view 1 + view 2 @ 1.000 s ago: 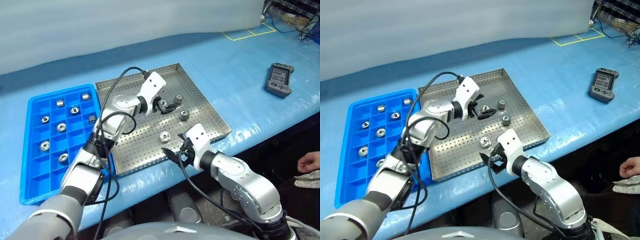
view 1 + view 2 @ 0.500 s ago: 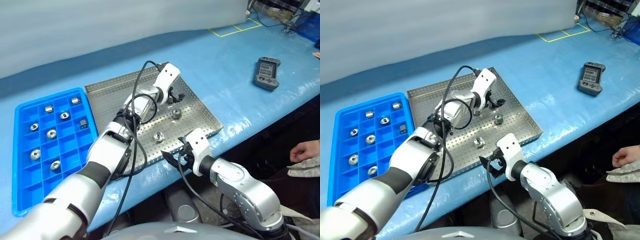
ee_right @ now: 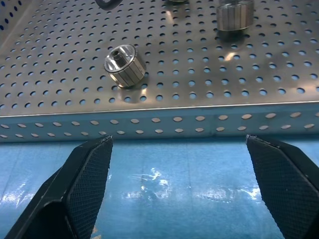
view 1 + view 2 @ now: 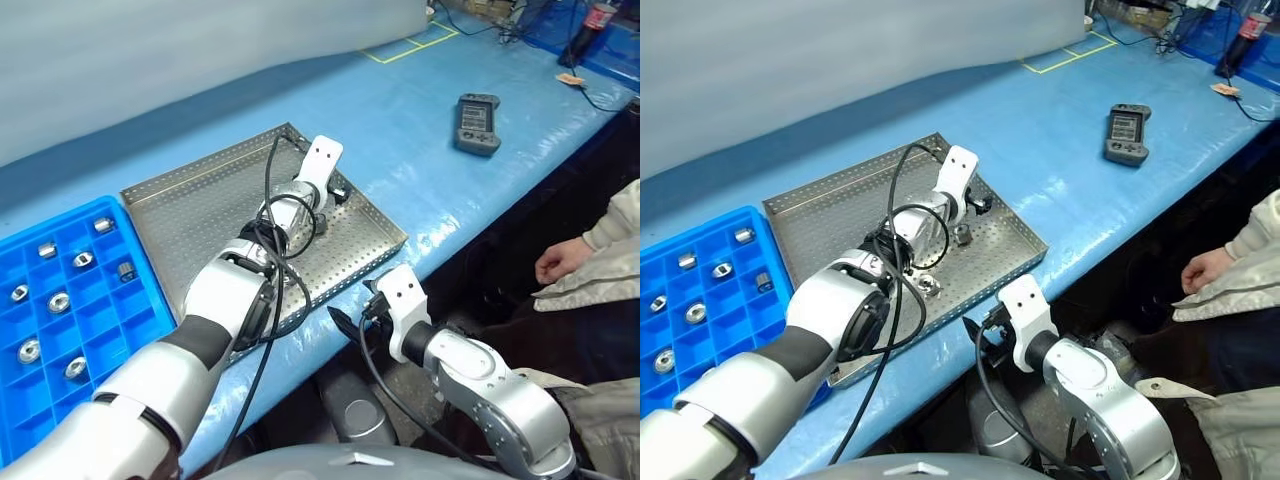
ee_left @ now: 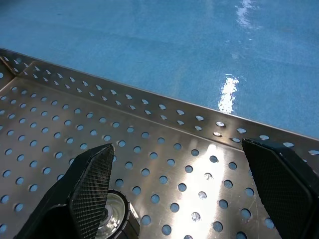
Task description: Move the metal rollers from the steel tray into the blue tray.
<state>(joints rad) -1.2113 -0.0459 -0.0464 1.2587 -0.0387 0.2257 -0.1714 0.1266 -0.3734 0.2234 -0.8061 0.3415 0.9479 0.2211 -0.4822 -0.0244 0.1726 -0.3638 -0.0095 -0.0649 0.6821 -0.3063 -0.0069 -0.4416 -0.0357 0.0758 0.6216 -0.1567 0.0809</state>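
Observation:
The steel tray (image 4: 190, 185) lies in the middle of the blue table. At least three metal rollers (image 4: 963, 235) (image 4: 929, 286) rest on its perforated floor near the right and front sides. My left gripper (image 4: 980, 205) is stretched low over the tray's far right corner. It is open, and in the left wrist view one roller (image 5: 112, 221) lies just beside its left finger (image 5: 92, 184). My right gripper (image 4: 980, 325) hangs open off the table's front edge, facing the tray's rim (image 3: 149, 124) and two rollers (image 3: 124, 64). The blue tray (image 4: 100, 205) at left holds several rollers (image 4: 84, 259).
A grey handheld controller (image 4: 477, 110) lies on the table to the right of the steel tray. A person's hand (image 4: 560, 262) and light sleeve are beyond the table's right edge. Yellow tape lines (image 4: 405, 45) mark the far table.
The camera has swung right, so the whole scene slid left. My left arm has stretched further across the steel tray towards its far right corner, its jaws still apart. The right gripper has moved a little way level.

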